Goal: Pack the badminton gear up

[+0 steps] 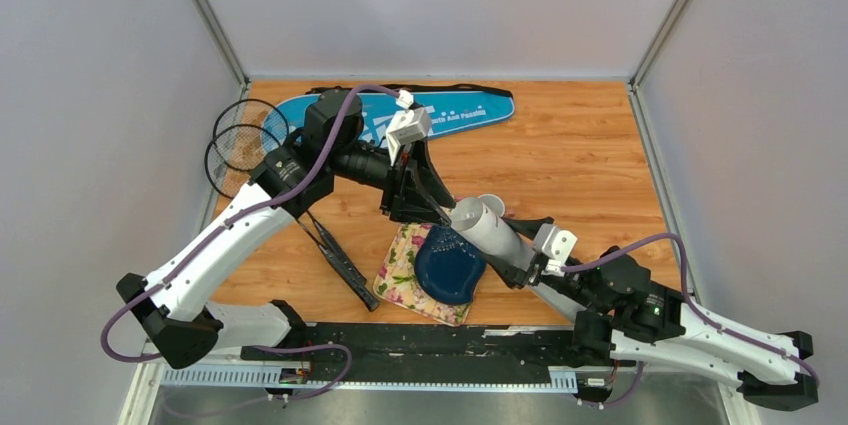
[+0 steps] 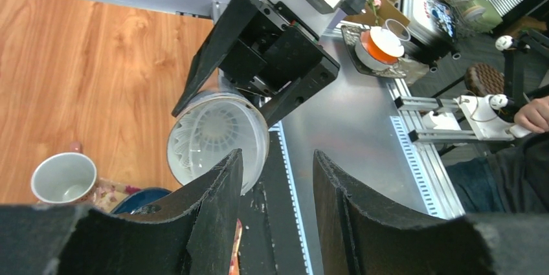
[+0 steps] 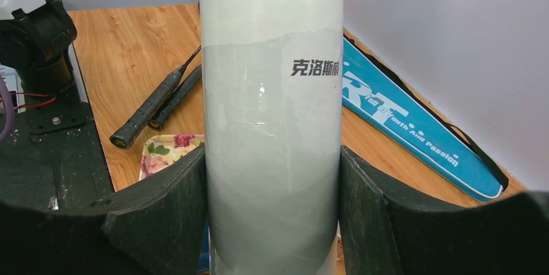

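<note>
One smooth, cylindrical wht tube

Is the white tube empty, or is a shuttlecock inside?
Not empty. The left wrist view looks into the open mouth of the tube, where a shuttlecock shows, feathers toward the camera. How many lie behind it cannot be told.

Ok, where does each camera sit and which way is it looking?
Top: above and behind the bases, looking down on the table; left arm and right arm show.
Left wrist: on the left arm, looking past its fingers at the tube end-on.
Right wrist: on the right arm, looking along the tube between its fingers, toward the blue bag.
Shared: all three show the tube.
</note>
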